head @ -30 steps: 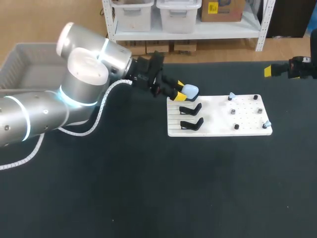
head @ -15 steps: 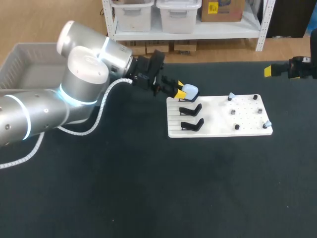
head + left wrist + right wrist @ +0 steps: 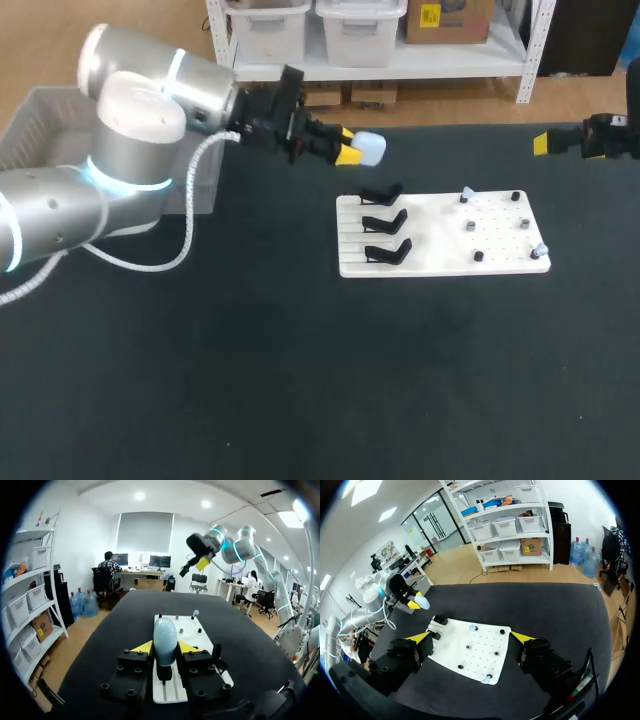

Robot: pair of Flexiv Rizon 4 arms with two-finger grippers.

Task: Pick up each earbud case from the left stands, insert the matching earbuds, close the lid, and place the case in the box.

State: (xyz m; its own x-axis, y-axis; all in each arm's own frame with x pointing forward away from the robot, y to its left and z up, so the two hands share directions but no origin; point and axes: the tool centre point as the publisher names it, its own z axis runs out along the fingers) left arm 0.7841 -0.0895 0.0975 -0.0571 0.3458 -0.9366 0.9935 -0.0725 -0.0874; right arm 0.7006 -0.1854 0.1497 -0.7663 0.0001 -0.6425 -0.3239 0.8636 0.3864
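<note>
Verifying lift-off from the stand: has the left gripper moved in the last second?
Yes. The left gripper, shut on the earbud case, has pulled away from the white board, past its far edge and leftward.

My left claw (image 3: 354,150), with the pale blue earbud case (image 3: 370,148) clamped between its fingers, has risen off the topmost stand (image 3: 381,192) and withdrawn toward the upper left of the head view. The case now hangs clear of that stand, which is uncovered. My left arm (image 3: 135,110) has swung left accordingly.
</note>
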